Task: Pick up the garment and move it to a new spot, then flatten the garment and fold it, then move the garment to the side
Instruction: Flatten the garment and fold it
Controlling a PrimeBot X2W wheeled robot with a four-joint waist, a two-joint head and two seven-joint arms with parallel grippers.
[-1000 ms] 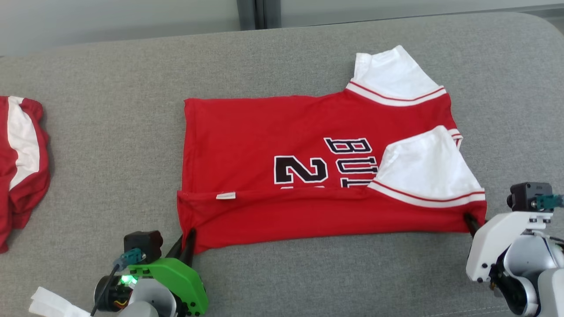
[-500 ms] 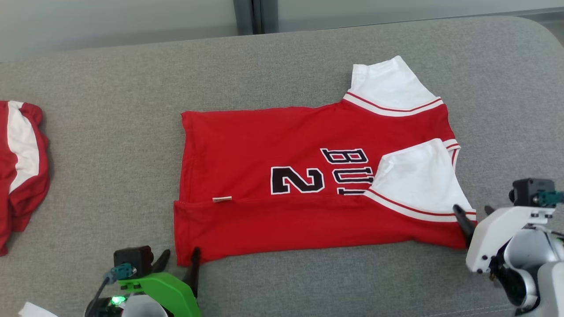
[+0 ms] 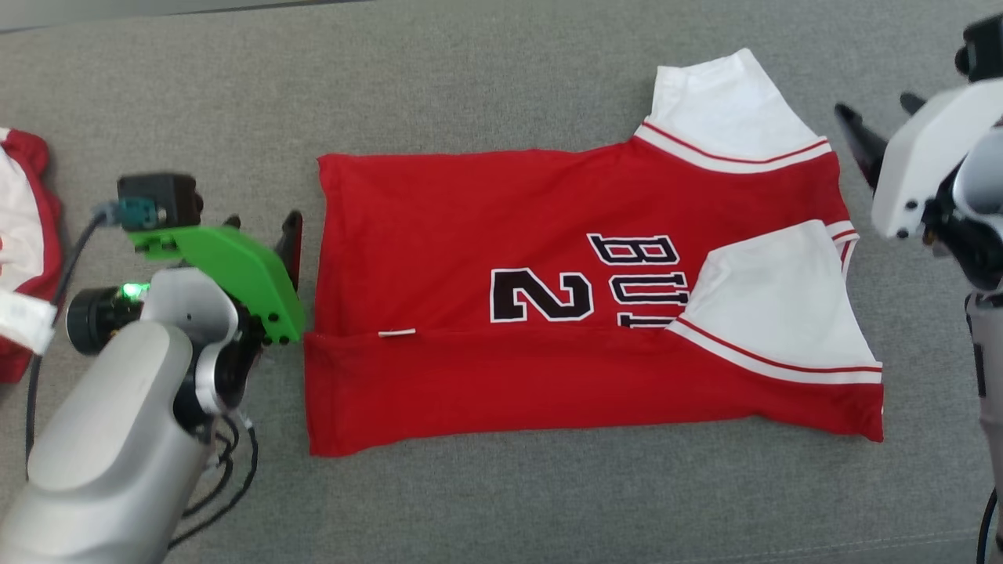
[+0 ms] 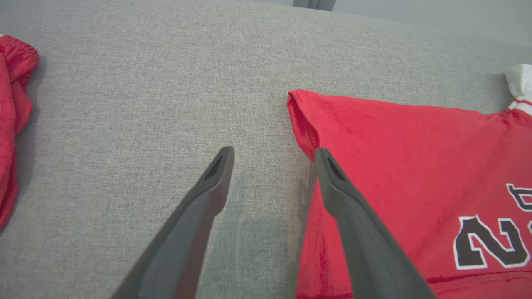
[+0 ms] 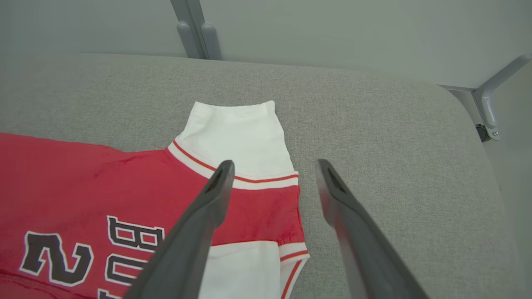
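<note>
The garment [image 3: 501, 235] is a red jersey with white sleeves and black lettering. It lies flat on the grey cushion, its near long edge folded up over the body. My left gripper [image 3: 262, 223] hovers open just off the jersey's left hem. In the left wrist view its fingers [image 4: 274, 153] straddle bare cushion, and the right finger overlaps the red edge [image 4: 415, 166]. My right gripper [image 3: 876, 106] is open beside the far white sleeve [image 3: 721, 102]. The right wrist view has its fingers [image 5: 275, 165] above that sleeve [image 5: 237, 133] and the shoulder corner, holding nothing.
A second red and white garment [image 3: 23, 235] lies bunched at the left edge and also appears in the left wrist view [image 4: 12, 104]. The grey cushion [image 3: 501, 78] extends beyond the jersey on all sides. A metal frame bracket [image 5: 490, 104] and a post [image 5: 195, 29] stand past the far edge.
Both grippers opened and let go of the jersey's near corners, then moved farther out: the left beside the hem, the right beside the far sleeve. The head camera also shifted.
</note>
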